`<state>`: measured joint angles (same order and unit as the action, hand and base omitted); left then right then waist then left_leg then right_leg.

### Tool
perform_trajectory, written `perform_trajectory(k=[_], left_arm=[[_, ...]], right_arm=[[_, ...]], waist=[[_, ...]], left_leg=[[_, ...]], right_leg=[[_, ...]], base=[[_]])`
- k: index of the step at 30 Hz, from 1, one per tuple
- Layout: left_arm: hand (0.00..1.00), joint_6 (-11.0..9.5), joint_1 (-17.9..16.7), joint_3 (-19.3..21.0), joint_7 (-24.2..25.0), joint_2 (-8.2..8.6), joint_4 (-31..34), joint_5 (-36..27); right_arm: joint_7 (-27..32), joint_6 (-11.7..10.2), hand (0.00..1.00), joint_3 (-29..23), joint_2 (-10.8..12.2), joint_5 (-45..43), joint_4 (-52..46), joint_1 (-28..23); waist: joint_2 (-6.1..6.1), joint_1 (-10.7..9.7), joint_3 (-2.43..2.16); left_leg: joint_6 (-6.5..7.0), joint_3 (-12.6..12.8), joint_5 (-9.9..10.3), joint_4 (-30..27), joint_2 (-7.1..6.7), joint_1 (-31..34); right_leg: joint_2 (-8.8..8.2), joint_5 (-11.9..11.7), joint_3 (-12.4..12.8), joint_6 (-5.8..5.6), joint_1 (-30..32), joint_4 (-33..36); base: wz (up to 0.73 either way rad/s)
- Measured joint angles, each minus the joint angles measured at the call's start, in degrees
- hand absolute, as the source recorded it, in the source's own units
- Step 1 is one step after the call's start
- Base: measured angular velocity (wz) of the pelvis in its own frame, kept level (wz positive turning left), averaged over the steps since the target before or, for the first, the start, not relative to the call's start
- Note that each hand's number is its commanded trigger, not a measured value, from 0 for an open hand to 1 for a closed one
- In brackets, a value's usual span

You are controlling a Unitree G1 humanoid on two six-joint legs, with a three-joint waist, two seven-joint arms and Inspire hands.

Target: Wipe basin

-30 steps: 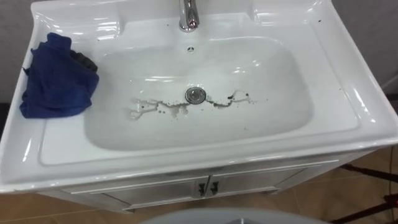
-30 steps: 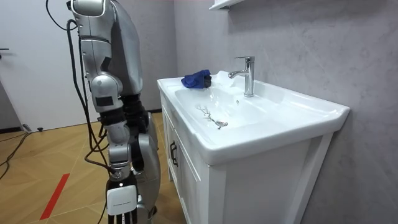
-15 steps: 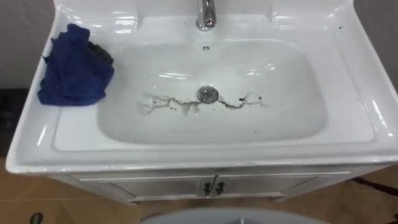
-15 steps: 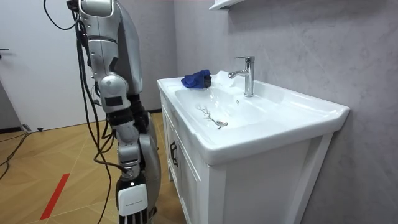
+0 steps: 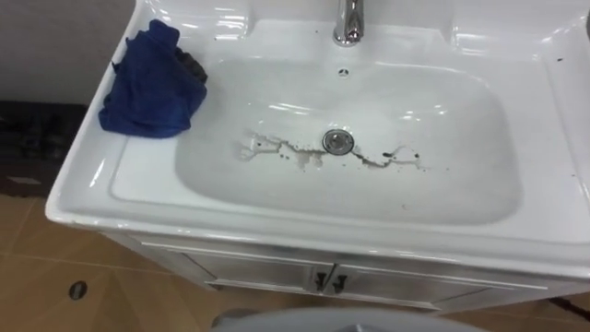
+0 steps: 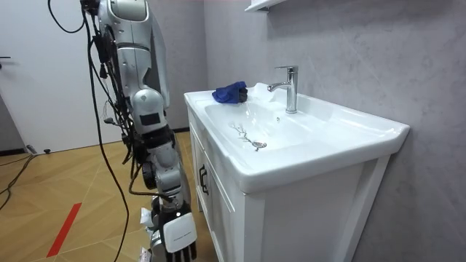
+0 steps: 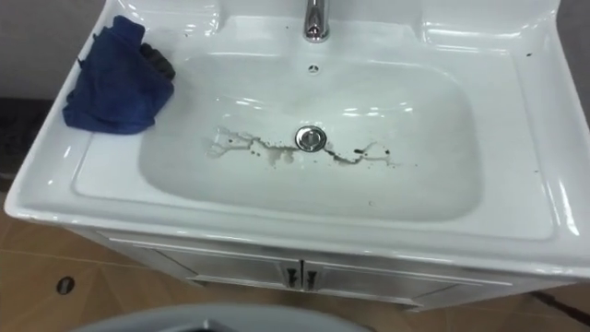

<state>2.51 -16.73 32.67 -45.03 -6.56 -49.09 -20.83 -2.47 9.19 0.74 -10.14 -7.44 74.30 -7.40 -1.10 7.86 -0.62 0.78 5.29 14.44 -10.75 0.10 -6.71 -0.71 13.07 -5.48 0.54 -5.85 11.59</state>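
On basin (image 5: 88,198) rim: cloth (image 5: 147,85), far from robot hand (image 6: 179,239).

Before me stands the chrome faucet (image 5: 348,23), a white shelf (image 6: 263,5) on the grey wall (image 6: 357,51) above it, the white cabinet (image 5: 267,269) with dark door handles (image 5: 327,280) below it.
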Motion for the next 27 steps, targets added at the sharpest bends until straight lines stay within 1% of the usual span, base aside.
perform_trajectory(k=[1, 2, 4, 5, 6, 7, 8, 10, 11, 12, 15, 18, 20, 22, 23, 26, 27], left_arm=[[0.0, -0.92, 0.54, 0.78, -1.32, -0.47, 2.74, 0.09], [0.0, -1.35, 0.9, 1.15, -2.11, -0.93, 3.53, 0.13], [0.0, -2.79, 1.58, 3.81, -4.96, -2.71, 6.32, 0.09], [0.0, -2.98, 1.63, 4.41, -5.87, -3.16, 7.36, -0.01], [0.0, -3.46, 1.57, 5.47, -7.58, -3.9, 9.79, -0.03], [0.0, -4.22, 1.96, 5.45, -9.28, -4.97, 11.51, 0.01], [0.0, -4.56, 1.96, 5.45, -9.77, -5.53, 12.23, 0.16], [0.0, -5.17, 2.04, 5.88, -11.08, -7.55, 15.3, 0.22], [0.0, -5.31, 2.01, 5.99, -11.19, -8.08, 15.93, 0.22], [0.0, -5.35, 2.05, 6.24, -11.64, -8.84, 17.93, 0.36], [0.0, -5.6, 2.24, 6.79, -12.74, -10.38, 22.7, 0.59], [0.0, -5.73, 2.4, 7.65, -13.45, -10.57, 27.36, 0.81], [0.0, -6.1, 2.94, 7.8, -13.54, -10.65, 29.01, 2.06], [0.0, -6.13, 3.53, 7.79, -14.41, -10.65, 32.38, 5.59], [0.0, -6.27, 3.56, 7.79, -14.64, -10.69, 33.24, 6.41], [0.0, -6.35, 3.55, 7.9, -14.77, -10.81, 38.57, 12.32], [0.0, -6.59, 3.56, 7.9, -14.69, -11.08, 40.43, 14.75]], right_arm=[[0.1, -0.37, 0.0, -0.34, -0.05, -0.23, -0.93, -0.5], [0.17, -0.48, 0.0, -0.48, -0.09, -0.42, -0.97, -0.76], [0.41, -0.66, 0.0, -1.96, -0.59, -0.52, -1.28, -1.17], [0.46, -0.91, 0.0, -2.34, -0.74, -0.23, -1.34, -1.27], [0.51, -1.23, 0.0, -3.28, -0.88, 0.14, -1.74, -1.6], [0.49, -1.68, 0.0, -3.75, -0.96, 0.15, -1.92, -1.81], [0.47, -1.68, 0.0, -3.99, -0.98, 0.05, -2.11, -1.98], [0.38, -1.85, 0.0, -4.54, -1.26, -1.13, -3.92, -2.85], [0.36, -1.92, 0.0, -4.58, -1.37, -1.44, -4.19, -2.98], [0.36, -2.02, 0.0, -4.97, -1.43, -1.88, -4.8, -3.36], [0.58, -2.19, 0.0, -5.21, -1.41, -1.73, -5.2, -4.08], [0.76, -2.4, 0.0, -5.17, -1.41, -1.67, -5.16, -4.86], [0.77, -2.86, 0.0, -4.9, -1.38, -1.65, -5.06, -5.62], [0.81, -2.87, 0.0, -4.5, -1.34, -1.52, -5.02, -6.18], [0.81, -2.87, 0.0, -4.5, -1.33, -1.53, -5.0, -6.21], [0.41, -2.89, 0.0, -4.72, -1.3, -1.66, -4.64, -6.35], [0.18, -2.91, 0.0, -4.96, -1.33, -1.71, -4.33, -6.32]], waist=[[-0.12, 0.48, 0.01], [-0.27, 0.6, 0.02], [-1.0, 1.42, -0.16], [-1.21, 1.53, -0.15], [-1.45, 1.57, -0.13], [-1.74, 1.24, -0.14], [-1.87, 1.25, -0.13], [-2.47, 1.7, -0.12], [-2.62, 1.77, -0.14], [-2.87, 1.63, -0.15], [-3.18, 1.76, -0.14], [-3.21, 1.7, -0.16], [-3.24, 1.76, -0.15], [-3.31, 1.67, -0.12], [-3.35, 1.61, -0.12], [-3.41, 1.17, -0.1], [-3.38, 0.96, -0.07]], left_leg=[[-0.02, -0.04, -0.02, 0.02, 0.02, 0.21], [-0.02, -0.09, -0.02, 0.03, 0.03, 0.24], [-0.02, -0.39, -0.02, 0.08, -0.05, 0.1], [-0.02, -0.9, -0.02, 0.07, -0.13, 0.08], [-0.02, -1.44, -0.02, 0.06, -0.23, 0.08], [0.0, -1.89, -0.03, 0.06, -0.3, 0.07], [0.01, -2.22, -0.03, 0.06, -0.36, 0.07], [0.1, -2.84, -0.09, 0.08, -0.52, 0.3], [0.13, -3.15, -0.11, 0.08, -0.61, 0.37], [0.25, -4.09, -0.17, 0.08, -0.81, 0.48], [0.29, -4.08, -0.2, 0.12, -0.84, 0.33], [0.29, -4.12, -0.2, 0.12, -0.8, 0.21], [0.29, -4.17, -0.2, 0.04, -0.8, 0.16], [0.29, -4.18, -0.2, -0.07, -0.82, 0.12], [0.29, -4.17, -0.2, -0.08, -0.82, 0.09], [0.29, -4.14, -0.2, -0.13, -0.82, -0.05], [0.3, -4.12, -0.2, -0.12, -0.81, -0.08]], right_leg=[[-0.02, 0.0, -0.4, 0.0, 0.22, 0.02], [-0.04, 0.0, -0.64, 0.0, 0.25, 0.04], [-0.05, 0.0, -0.84, 0.0, 0.27, 0.03], [-0.04, 0.0, -0.74, 0.0, 0.29, -0.02], [-0.03, 0.0, -0.63, 0.0, 0.32, -0.08], [-0.04, 0.0, -0.56, 0.0, 0.32, -0.08], [-0.05, 0.0, -0.54, 0.0, 0.35, -0.07], [-0.11, 0.0, -0.13, 0.0, 0.93, 0.09], [-0.15, 0.0, -0.13, 0.0, 1.05, 0.08], [-0.22, 0.01, -0.11, -0.02, 1.13, 0.06], [-0.23, 0.02, 0.02, -0.05, 1.14, 0.09], [-0.2, 0.02, -0.07, -0.05, 1.11, 0.08], [-0.2, 0.02, -0.18, -0.05, 0.99, 0.09], [-0.19, 0.02, -0.01, -0.05, 0.98, 0.08], [-0.19, 0.02, 0.07, -0.05, 0.99, 0.09], [-0.16, 0.02, 0.3, -0.05, 0.99, 0.15], [-0.16, 0.02, 0.32, -0.05, 0.99, 0.15]], base=[[0.06], [0.0], [-0.07], [-0.12], [-0.06], [0.0], [0.0], [-0.11], [-0.08], [0.0], [-0.02], [-0.01], [0.02], [0.0], [-0.05], [-0.03], [0.0]])
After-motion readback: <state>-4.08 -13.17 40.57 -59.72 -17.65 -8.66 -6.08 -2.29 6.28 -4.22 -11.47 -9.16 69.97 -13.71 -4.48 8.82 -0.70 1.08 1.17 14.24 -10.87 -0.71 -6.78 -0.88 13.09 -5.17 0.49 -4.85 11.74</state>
